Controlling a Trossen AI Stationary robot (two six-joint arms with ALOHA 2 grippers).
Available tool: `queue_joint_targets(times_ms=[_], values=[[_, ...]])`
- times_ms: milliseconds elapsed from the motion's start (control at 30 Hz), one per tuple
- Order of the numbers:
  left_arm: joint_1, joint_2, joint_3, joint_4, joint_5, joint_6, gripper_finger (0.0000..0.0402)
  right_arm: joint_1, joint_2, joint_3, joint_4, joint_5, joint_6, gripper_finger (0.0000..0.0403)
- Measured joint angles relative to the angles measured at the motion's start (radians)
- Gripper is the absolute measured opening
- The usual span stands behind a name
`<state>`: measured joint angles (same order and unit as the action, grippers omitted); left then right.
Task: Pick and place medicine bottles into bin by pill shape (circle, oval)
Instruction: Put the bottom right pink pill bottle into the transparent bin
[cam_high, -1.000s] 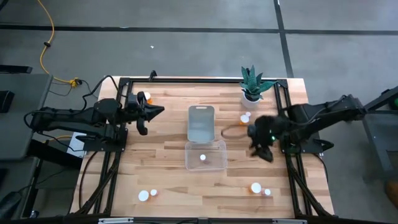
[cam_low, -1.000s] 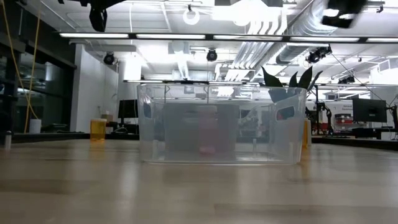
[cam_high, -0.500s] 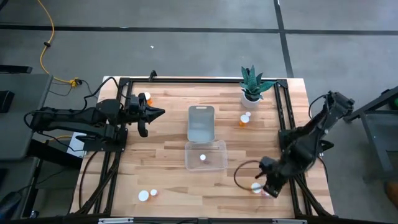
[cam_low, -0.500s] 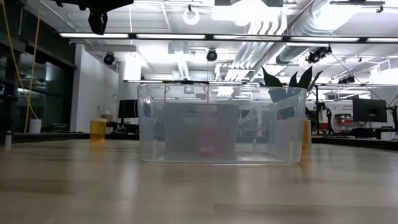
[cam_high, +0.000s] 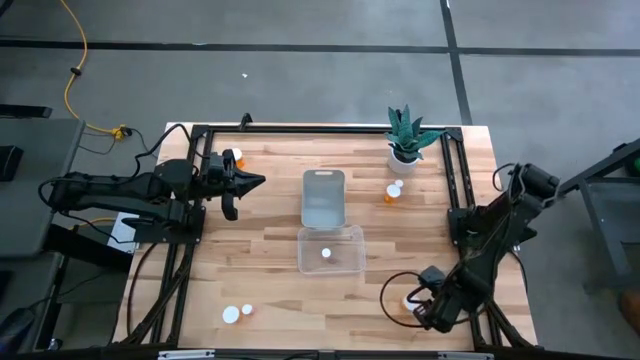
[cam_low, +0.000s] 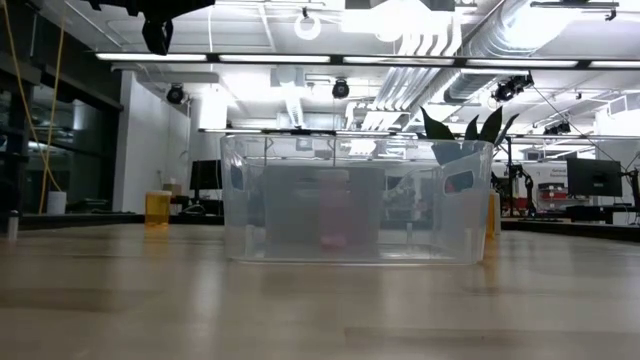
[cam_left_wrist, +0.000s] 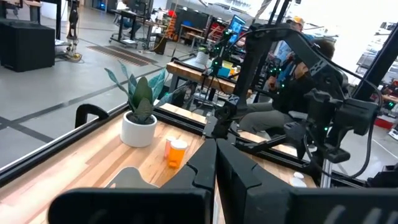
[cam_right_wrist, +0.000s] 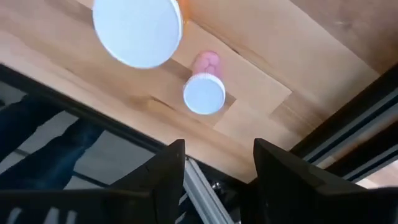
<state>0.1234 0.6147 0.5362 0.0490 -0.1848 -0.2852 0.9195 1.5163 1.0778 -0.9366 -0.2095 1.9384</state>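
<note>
While 2 bottles stand at the lower right of the high view, a wide-capped bottle (cam_right_wrist: 138, 30) and a smaller pink bottle (cam_right_wrist: 205, 87) beside it, my right fingers (cam_high: 432, 312) hang over them, partly open and holding nothing. 1 bottle already lies in the clear bin (cam_high: 331, 250) at the centre of the desk (cam_high: 270, 270); others stand at lower left (cam_high: 231, 314) and near the plant (cam_high: 404, 136). My left fingers (cam_high: 240, 183), pressed together and empty, wait at upper left. I judge the risk is the pair's closeness to each other and the desk edge: coming down off-centre could tip one or push it off. A second ago my right arm was beside the bin; it has swung down here.
</note>
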Motion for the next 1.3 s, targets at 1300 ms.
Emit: queue_joint_targets(times_ms=[1300], values=[[0.001,0.000,0.000,0.000,-0.009,-0.019,0.0000,-0.006,0.147,0.000,0.027,0.051,-0.078,0.0183]])
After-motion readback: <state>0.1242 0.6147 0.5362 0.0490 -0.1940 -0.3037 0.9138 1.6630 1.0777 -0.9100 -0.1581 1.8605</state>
